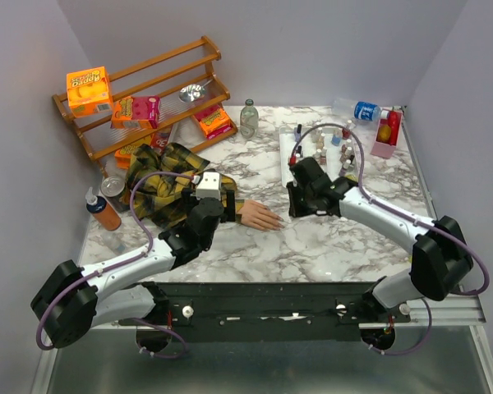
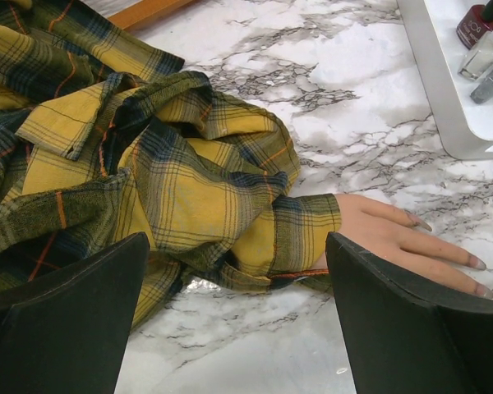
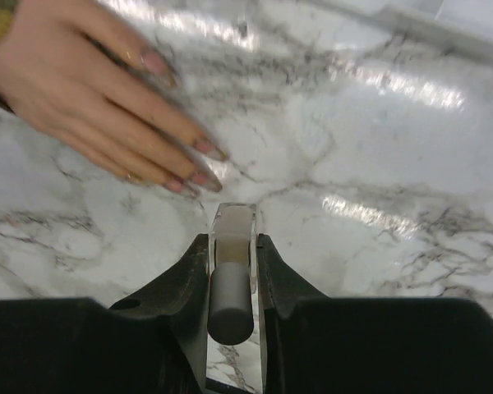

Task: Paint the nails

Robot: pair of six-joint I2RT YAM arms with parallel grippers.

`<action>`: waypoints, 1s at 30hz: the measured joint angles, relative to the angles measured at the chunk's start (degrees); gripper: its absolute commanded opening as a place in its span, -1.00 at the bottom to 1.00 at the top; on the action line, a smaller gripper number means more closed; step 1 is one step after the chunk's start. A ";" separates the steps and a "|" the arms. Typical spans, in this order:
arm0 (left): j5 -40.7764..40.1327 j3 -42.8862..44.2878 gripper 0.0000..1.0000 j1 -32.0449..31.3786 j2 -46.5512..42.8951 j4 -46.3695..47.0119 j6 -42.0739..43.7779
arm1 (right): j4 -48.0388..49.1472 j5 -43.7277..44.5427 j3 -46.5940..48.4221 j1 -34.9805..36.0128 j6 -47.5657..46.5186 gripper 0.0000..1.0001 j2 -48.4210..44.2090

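The left jaws stood wide apart, holding nothing, low over the worktop (image 1: 312, 246) beside a crumpled yellow-and-black plaid shirt (image 1: 160, 185). A peach-coloured mannequin hand (image 2: 394, 238) stuck out of the shirt's sleeve (image 2: 300, 230) and lay flat on the marble, palm down, fingers pointing away from the cloth. The nails (image 3: 205, 148) sat at the tips of those fingers, pinkish and slightly blurred in the right wrist view, close in front of the right jaws.

The right jaws were narrow, clamped on a small bottle (image 3: 232, 263) of clear glass with a grey cap, held along the line of the jaws with its glass end towards the fingertips but not touching them. From above, the right arm (image 1: 378, 217) reached in from the right, its end just beside the mannequin hand. A white tray (image 1: 284, 148) of other little bottles (image 1: 324, 148) stood behind it.
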 measured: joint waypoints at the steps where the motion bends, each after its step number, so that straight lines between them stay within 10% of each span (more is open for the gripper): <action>1: 0.00 0.00 0.97 -0.02 0.00 0.02 -0.02 | -0.70 0.04 2.51 -0.79 -0.50 -0.60 0.50; 30: 0.07 -0.98 0.97 0.00 -0.07 2.01 -0.04 | -10.43 2.08 36.57 -21.70 -8.52 -0.61 29.73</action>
